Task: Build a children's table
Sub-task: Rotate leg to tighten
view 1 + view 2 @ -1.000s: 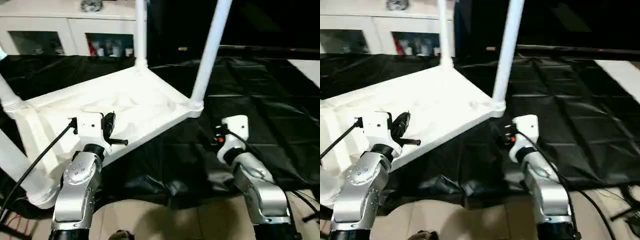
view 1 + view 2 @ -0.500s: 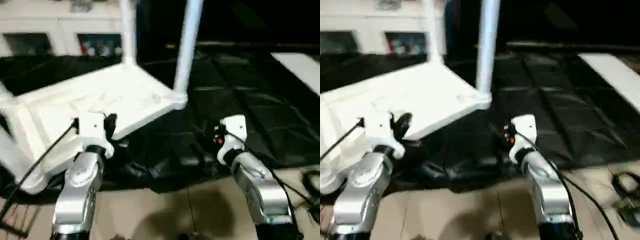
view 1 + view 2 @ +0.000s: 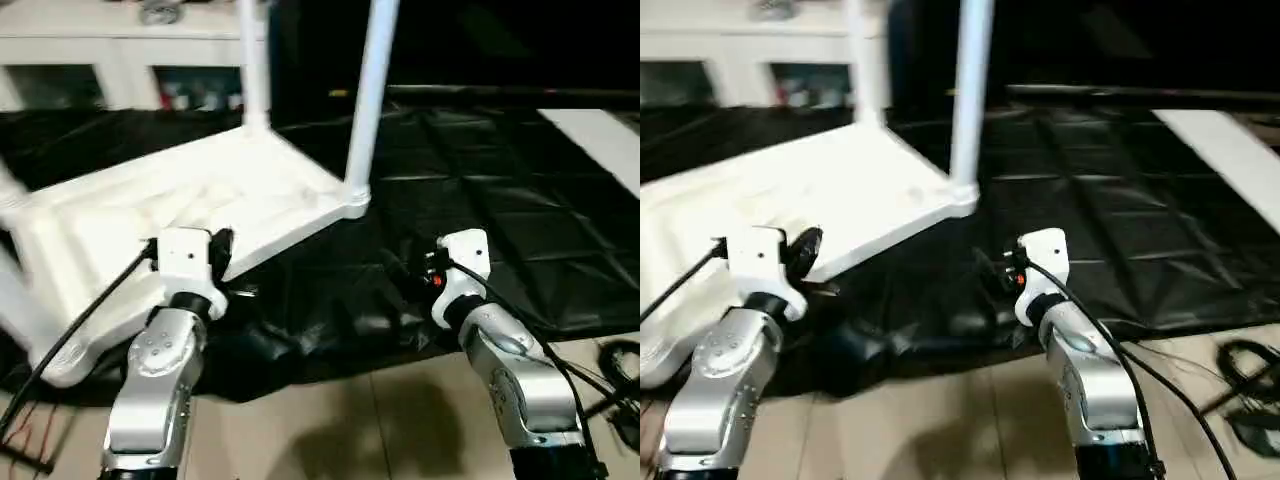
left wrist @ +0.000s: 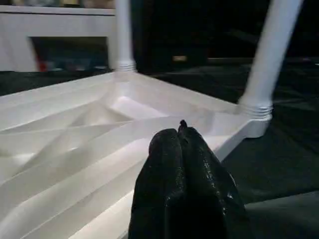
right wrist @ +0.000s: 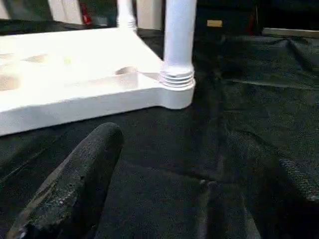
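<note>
Over the last second both arms have drawn back slightly from the upturned tabletop (image 3: 200, 200) on the black sheet (image 3: 480, 200), its legs (image 3: 365, 100) seated upright, left hand (image 4: 184, 144) closed and empty, right hand (image 3: 415, 268) open, so assembly looks nearly complete.

Both forearms are shiny silver metal with little screw dots, topped by white boxy wrist blocks. Left end effector (image 4: 183, 130) has black textured fingers. Right wrist (image 3: 460, 262) has a red light, black cables trailing off both.
</note>
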You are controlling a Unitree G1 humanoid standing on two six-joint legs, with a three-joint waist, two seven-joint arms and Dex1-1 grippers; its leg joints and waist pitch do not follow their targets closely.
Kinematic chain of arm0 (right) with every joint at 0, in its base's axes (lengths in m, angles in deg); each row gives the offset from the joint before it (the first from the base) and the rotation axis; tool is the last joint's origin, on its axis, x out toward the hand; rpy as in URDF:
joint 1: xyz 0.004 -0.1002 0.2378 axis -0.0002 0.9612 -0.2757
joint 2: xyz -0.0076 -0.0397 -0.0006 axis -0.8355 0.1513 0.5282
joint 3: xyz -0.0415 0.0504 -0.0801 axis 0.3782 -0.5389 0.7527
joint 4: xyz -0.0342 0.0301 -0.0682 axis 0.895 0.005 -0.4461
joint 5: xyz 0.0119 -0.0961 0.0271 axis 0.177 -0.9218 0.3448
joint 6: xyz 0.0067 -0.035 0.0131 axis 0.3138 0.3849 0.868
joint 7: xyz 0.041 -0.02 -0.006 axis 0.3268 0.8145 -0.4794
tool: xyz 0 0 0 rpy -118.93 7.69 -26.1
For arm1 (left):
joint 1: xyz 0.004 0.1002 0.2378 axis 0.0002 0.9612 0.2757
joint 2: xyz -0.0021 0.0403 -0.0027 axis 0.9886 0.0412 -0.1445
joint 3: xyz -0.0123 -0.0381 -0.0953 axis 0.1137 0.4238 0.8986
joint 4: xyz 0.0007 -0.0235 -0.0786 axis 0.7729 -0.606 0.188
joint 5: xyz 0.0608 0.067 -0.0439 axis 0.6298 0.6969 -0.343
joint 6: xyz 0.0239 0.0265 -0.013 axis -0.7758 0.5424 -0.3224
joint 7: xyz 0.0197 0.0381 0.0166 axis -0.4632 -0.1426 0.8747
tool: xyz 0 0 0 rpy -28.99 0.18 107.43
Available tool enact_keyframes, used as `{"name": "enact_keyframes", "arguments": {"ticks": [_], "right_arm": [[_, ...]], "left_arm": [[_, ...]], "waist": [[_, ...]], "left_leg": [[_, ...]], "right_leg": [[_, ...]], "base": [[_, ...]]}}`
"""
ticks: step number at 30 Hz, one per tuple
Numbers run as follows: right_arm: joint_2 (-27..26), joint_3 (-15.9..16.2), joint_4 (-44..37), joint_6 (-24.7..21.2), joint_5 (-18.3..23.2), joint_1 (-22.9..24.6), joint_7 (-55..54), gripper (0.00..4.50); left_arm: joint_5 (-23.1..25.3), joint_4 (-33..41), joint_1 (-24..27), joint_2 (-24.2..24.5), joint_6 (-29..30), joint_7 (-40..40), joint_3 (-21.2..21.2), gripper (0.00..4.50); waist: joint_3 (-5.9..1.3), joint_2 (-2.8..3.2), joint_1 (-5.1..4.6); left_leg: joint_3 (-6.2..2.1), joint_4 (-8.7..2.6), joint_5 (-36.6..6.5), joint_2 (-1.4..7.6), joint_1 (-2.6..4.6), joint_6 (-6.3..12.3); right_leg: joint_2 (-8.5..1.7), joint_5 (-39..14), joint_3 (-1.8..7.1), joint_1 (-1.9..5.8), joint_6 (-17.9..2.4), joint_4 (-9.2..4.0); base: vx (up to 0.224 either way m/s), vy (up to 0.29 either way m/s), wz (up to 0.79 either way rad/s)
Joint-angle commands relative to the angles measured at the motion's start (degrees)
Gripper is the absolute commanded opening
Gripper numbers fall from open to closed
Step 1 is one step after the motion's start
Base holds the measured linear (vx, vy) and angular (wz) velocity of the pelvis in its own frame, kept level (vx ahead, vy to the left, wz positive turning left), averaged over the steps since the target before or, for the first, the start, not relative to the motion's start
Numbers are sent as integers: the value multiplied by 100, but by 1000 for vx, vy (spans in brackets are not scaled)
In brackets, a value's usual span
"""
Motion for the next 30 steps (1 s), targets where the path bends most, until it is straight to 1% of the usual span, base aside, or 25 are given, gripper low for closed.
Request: {"name": "enact_keyframes", "arguments": {"ticks": [1,3,5,6,7,8,9,10,11,12,14,15,16,17,18,19,21,23,24,25,26,27,28,29,30], "right_arm": [[4,58,-27,-35,51,-51,14,380],[0,65,-25,-35,53,-47,25,380],[10,93,-18,-25,39,-46,34,380],[24,112,-12,-15,31,-51,49,380],[30,117,-9,-9,27,-53,56,380],[32,124,2,1,27,-53,59,380],[32,124,2,2,27,-53,59,380],[47,151,12,14,5,-58,69,380],[50,154,13,16,1,-59,71,380],[65,187,21,33,-24,-61,80,380],[50,199,28,38,-22,-56,69,380],[40,199,26,42,-17,-49,63,380],[33,198,20,41,-9,-41,50,380],[30,198,9,40,-4,-29,36,380],[28,192,-12,46,3,2,14,380],[26,188,-20,49,5,15,4,380],[9,162,-43,55,4,56,-52,380],[6,158,-56,61,2,69,-64,380],[7,156,-63,69,0,74,-75,380],[8,153,-64,73,2,75,-76,380],[14,147,-57,86,10,70,-83,380],[21,133,-36,100,17,52,-84,380],[25,111,5,108,21,7,-79,380],[26,110,11,109,21,1,-74,380],[53,120,70,120,5,-56,-24,380]], "left_arm": [[-8,28,8,24,-12,-10,-1,0],[-13,31,20,28,-16,-13,-7,0],[-21,40,39,33,-18,-13,-15,0],[-24,49,49,37,-13,-10,-18,0],[-24,52,51,38,-11,-8,-19,0],[-27,51,62,40,-20,-13,-19,0],[-27,51,62,40,-20,-13,-19,0],[-28,52,74,43,-28,-25,-18,0],[-28,53,75,43,-29,-27,-18,0],[-27,58,84,49,-31,-39,-24,0],[-28,60,85,56,-32,-53,-31,0],[-32,55,80,59,-33,-64,-36,0],[-32,47,73,63,-34,-73,-43,0],[-33,38,65,69,-38,-86,-57,0],[-37,24,54,77,-38,-109,-81,0],[-38,17,49,80,-36,-116,-89,0],[-44,-15,30,92,-39,-134,-105,0],[-56,-41,10,105,-35,-151,-101,0],[-56,-63,-8,113,8,-165,-101,0],[-68,-74,-13,108,7,-174,-96,0],[-102,-112,-35,92,-3,-197,-79,0],[-67,-171,-68,146,25,-240,-114,0],[-27,-261,-133,254,49,-327,-178,0],[-38,-284,-149,272,69,-359,-188,0],[-15,-584,-341,477,252,-588,-307,0]], "waist": [[-334,51,26],[-414,64,-48],[-392,81,-173],[-483,29,-169],[-504,-7,-124],[-535,-94,36],[-511,-79,61],[-520,-8,55],[-541,39,-16],[-663,63,-539],[-550,18,-465],[-540,-145,-435],[-505,-568,-187],[-533,-612,-15],[-439,-507,38],[-352,-459,-4],[-248,-121,-1],[-201,122,-58],[-285,448,-276],[-505,367,-454],[-517,419,-434],[-511,407,-445],[-494,290,-380],[-543,253,-340],[-518,82,-240]], "left_leg": [[22,-496,-1666,115,-15,425],[-74,-542,-1408,188,216,735],[-240,-547,-1137,300,441,1374],[-216,-347,-236,176,403,2134],[-135,-243,79,25,248,2265],[16,-19,475,-377,-194,2212],[17,5,532,-379,-270,2100],[-112,-24,838,-287,-80,1937],[-278,-50,1182,-153,249,2106],[-1371,-170,2981,945,1491,3719],[-1383,-257,3321,852,1187,3844],[-998,-114,2319,156,888,2873],[-302,224,360,-822,100,1899],[-154,779,-657,-1065,-373,1725],[-325,1127,-665,-794,-530,1138],[-379,1182,-293,-671,-614,640],[-469,644,406,-248,-557,423],[-450,142,399,-54,-550,625],[-800,-411,-360,174,-328,794],[-1357,-398,-1037,537,507,1835],[-1371,-218,-385,495,503,2345],[-1324,-147,553,401,461,2478],[-1185,-113,2594,304,260,2587],[-1161,-21,3926,262,268,2528],[-946,73,5280,95,54,2120]], "right_leg": [[-265,-1893,212,251,-939,-614],[-161,-804,147,187,-1117,-435],[-136,-94,75,-31,-1196,-210],[-191,625,102,72,-1014,-142],[-182,921,164,235,-890,-176],[-83,1647,362,685,-581,-281],[-89,1762,407,703,-530,-292],[125,2066,333,630,-302,-134],[256,2122,211,391,-85,69],[-193,-577,71,-1137,693,897],[-441,-745,233,-1281,714,1034],[-471,358,446,-1113,215,590],[-312,627,907,-17,420,64],[-625,812,1390,507,84,-163],[-825,1402,1378,490,-284,-158],[-846,1553,1182,423,-551,-211],[-905,-117,722,264,-1159,-664],[-697,-1368,306,456,-1138,-787],[117,-1097,-210,426,-605,-91],[195,-1086,-110,-386,-162,699],[74,-692,16,-639,142,890],[64,-470,12,-725,287,934],[6,191,91,-765,608,914],[-57,674,181,-834,735,801],[-267,1955,463,-779,618,388]], "base": [[134,38,5],[157,27,8],[211,5,9],[201,-3,5],[190,-6,7],[190,-6,7],[185,-10,20],[199,-49,25],[199,-49,25],[165,-112,-10],[76,-180,-52],[-16,-151,-45],[29,-60,2],[29,-60,2],[156,-28,16],[169,-36,-12],[160,-24,-14],[181,91,-18],[252,124,-27],[242,53,-10],[242,53,-10],[158,31,-7],[99,15,-21],[99,15,-21],[0,0,0]]}}
